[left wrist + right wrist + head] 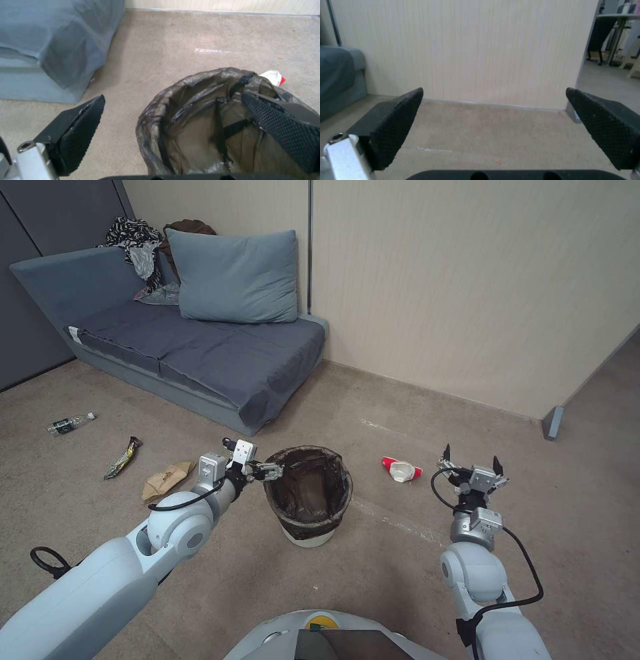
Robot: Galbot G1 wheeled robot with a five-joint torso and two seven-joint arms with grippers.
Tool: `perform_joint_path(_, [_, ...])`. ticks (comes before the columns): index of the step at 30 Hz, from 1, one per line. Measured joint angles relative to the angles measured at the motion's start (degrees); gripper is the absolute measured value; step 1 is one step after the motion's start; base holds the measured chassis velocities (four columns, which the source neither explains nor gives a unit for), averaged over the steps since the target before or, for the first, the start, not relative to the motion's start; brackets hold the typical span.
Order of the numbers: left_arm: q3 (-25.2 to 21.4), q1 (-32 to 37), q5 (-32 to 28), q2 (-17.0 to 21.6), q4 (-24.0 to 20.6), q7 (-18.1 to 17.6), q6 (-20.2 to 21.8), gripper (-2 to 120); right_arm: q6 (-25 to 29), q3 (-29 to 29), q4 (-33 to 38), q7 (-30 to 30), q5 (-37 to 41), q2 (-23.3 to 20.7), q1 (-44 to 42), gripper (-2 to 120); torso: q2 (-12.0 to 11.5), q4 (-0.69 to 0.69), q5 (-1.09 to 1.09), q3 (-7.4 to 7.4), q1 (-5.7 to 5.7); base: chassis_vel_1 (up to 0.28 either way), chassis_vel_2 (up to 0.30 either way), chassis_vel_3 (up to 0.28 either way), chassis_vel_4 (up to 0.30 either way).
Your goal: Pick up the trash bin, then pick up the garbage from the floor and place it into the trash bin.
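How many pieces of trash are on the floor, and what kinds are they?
Bottle: 1
Snack wrapper: 1
Brown paper bag: 1
Red-and-white crumpled cup: 1
Total: 4 pieces on the carpet, all outside the trash bin.

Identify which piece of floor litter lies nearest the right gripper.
The red-and-white crumpled cup, just left of the right gripper. The brown paper bag, snack wrapper and bottle all lie left of the trash bin.

Even, soft indoor light — faint shadows, wide-angle bending at edges, wrist views slightly blurred
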Motion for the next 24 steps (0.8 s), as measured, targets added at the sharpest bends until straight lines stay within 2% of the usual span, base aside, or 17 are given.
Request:
perform_joint_path(14, [0.9,-1.2,-0.4,0.4,-0.2,0.0,0.0,100,-0.2,-0.1,-0.2,0.3,0.0,0.1,0.5,100,0.0,0.0,0.01,0.0,0.0,0.0,0.0,0.0,0.0])
perform_joint_path(24, [5.1,-5.3,-4.7,0.5,2.0,-2.2,3.2,100,-0.2,-0.3,-0.5,0.7,0.0,0.1,0.8,100,0.0,-0.01,0.0,0.0,0.0,0.0,0.0,0.0,0.0])
